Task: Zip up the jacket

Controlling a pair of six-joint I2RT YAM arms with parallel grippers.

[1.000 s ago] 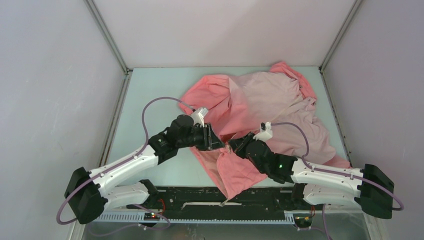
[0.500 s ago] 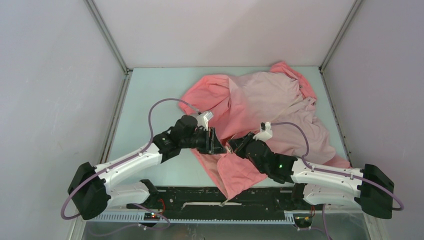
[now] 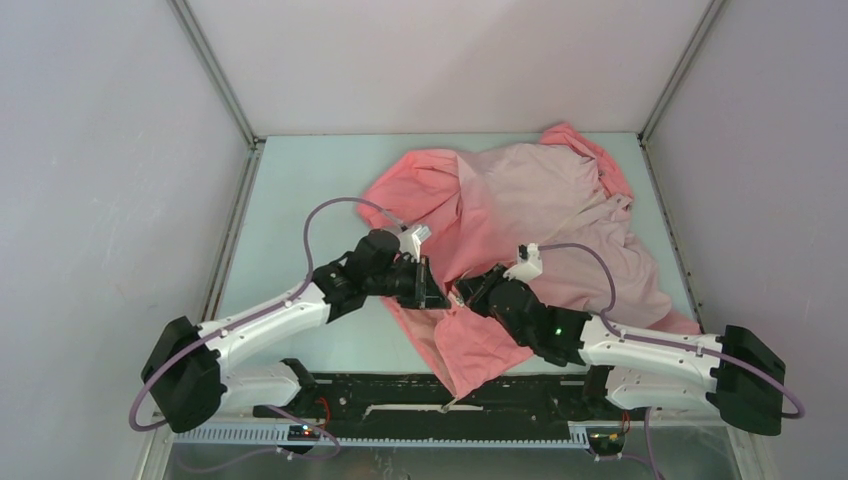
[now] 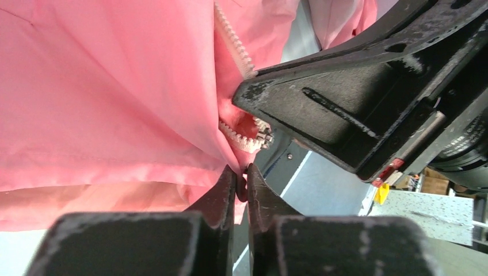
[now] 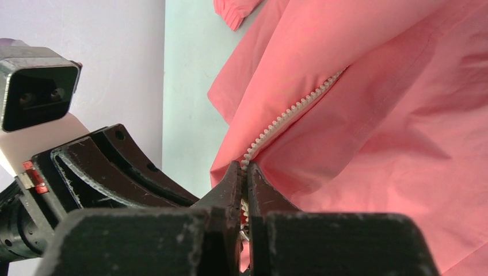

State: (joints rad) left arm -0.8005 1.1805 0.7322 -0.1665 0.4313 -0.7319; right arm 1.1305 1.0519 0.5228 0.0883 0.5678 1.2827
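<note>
While the left end effector (image 4: 239,178) and right end effector (image 5: 244,172), nearly touching, each clamp the jacket (image 3: 540,190), its zipper (image 5: 288,115) runs away beyond their tips.

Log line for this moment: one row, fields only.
left end effector: shut on jacket edge | right end effector: shut on zipper teeth | zipper: not yet closed

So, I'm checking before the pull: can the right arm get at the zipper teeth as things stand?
Probably yes: the right pincer is shut on the jacket edge right at the zipper teeth, nothing covering them; the left pincer pinches fabric close beside.
</note>
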